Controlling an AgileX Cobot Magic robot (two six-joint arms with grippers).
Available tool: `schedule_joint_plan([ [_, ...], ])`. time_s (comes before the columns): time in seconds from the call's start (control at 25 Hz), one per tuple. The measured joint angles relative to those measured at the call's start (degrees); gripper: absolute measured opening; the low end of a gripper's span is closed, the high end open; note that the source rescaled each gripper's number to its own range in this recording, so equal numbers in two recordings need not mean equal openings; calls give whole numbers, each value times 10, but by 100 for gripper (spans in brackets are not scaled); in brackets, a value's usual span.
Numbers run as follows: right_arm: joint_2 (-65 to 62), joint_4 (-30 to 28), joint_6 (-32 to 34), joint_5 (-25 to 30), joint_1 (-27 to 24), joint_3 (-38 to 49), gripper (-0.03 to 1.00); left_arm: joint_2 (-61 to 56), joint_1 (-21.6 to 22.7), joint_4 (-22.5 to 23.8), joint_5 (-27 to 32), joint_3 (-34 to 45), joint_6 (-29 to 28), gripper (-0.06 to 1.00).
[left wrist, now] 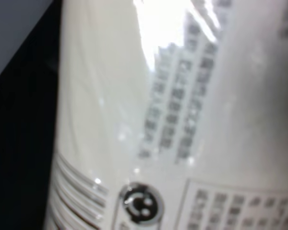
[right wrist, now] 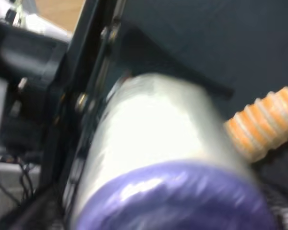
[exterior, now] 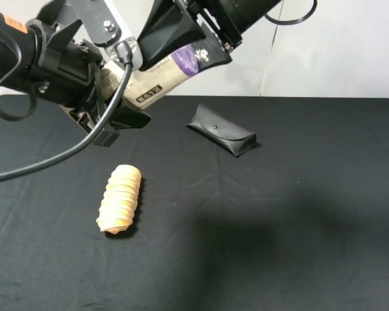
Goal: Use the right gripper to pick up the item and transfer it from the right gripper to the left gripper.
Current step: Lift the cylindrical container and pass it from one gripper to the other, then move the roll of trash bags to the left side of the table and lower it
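1. The right end effector is opening at the purple end of the roll, which is still in the air above the table; that grip should not loosen further until the other side has the roll.
2. The left end effector is shut at the roll's opposite, cream-labelled end; I cannot tell whether its jaws have hold of the roll, since its wrist camera shows only blurred print and no fingers.
3. The step in hand looks like the handover itself; keep the left jaws shut, so the glossy wrapper cannot slide out.
4. Only then finish opening the right jaws and draw that arm back along the roll's axis; the 2 claws are near each other, so a sideways pull risks a knock.
5. Below, the tan ridged spiral piece and the black glasses case lie well apart on the table; a dropped roll could run off across it.
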Motion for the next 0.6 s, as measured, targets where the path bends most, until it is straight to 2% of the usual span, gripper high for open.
schedule_joint_plan([
  [0.08,0,-2,-3,2,0,0,94,0,0,0,0,0,0,3],
  [0.16,0,-3,-5,2,0,0,98,0,0,0,0,0,0,3],
  [0.36,-3,-13,-6,2,0,0,99,0,0,0,0,0,0,3],
  [0.6,-36,-75,11,3,0,0,99,0,0,0,0,0,0,3],
])
